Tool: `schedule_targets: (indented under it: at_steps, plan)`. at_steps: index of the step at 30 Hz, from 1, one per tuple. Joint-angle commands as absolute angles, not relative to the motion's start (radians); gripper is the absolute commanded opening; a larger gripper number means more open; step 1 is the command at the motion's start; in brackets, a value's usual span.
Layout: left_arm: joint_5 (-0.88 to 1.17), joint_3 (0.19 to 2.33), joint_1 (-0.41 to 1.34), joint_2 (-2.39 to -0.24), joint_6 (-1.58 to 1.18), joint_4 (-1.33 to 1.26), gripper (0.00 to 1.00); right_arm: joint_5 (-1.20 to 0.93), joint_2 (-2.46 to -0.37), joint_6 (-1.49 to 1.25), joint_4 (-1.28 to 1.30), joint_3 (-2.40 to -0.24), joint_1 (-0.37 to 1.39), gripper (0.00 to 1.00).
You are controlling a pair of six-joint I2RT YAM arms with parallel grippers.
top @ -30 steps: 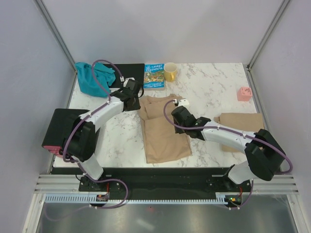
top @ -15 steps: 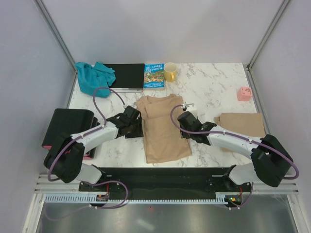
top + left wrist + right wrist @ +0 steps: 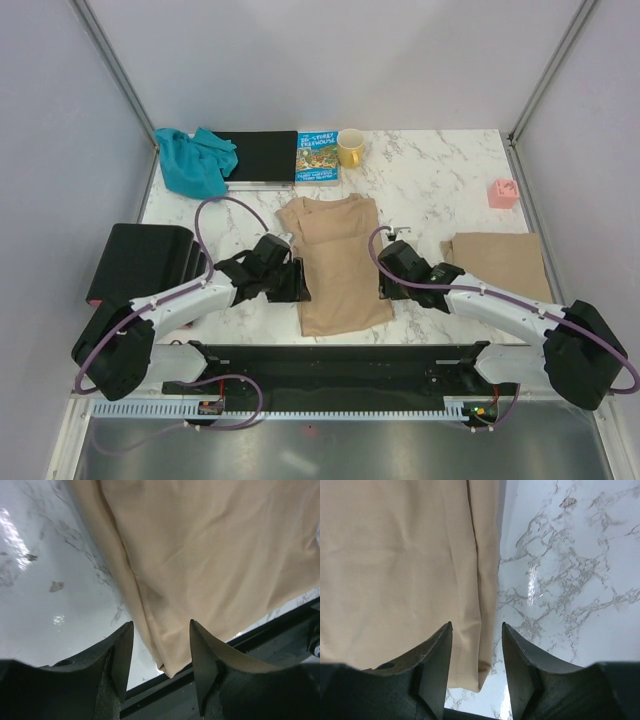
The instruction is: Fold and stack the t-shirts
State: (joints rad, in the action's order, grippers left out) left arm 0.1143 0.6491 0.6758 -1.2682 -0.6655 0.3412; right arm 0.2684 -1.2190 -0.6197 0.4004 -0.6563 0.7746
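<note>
- Jaws on both arms stand released, gripping nothing.
- Centre frame, the tan shirt [image 3: 335, 265] lies flat on the tabletop [image 3: 440, 185], folded into a narrow strip with its collar toward the top.
- Over its left folded edge, near the lower corner, hover the left jaws, with fingers [image 3: 117, 655] on either side of that edge.
- Low on the opposite edge sit the right jaws, fingers [image 3: 435, 665] apart astride the fold.
- At right of frame lies a second tan shirt [image 3: 497, 258], folded.
- Upper left, the teal cloth [image 3: 193, 160] is bunched just beside a black board [image 3: 262, 157], with a book [image 3: 318, 158] and a mug [image 3: 351, 148] further along.
</note>
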Motion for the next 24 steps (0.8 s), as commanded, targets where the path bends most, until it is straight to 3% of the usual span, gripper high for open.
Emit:
schedule_targets:
  at_steps: [1, 24]
  plan:
    - [0.179, 0.624, 0.719, -1.249, -0.721, 0.314, 0.56, 0.25, -1.21, -0.643, 0.456, -0.638, 0.772, 0.53]
    - [0.199, 0.566, 0.761, -1.278, -0.811, 0.348, 0.61, 0.147, -1.296, -0.664, 0.258, -0.494, 0.772, 0.57]
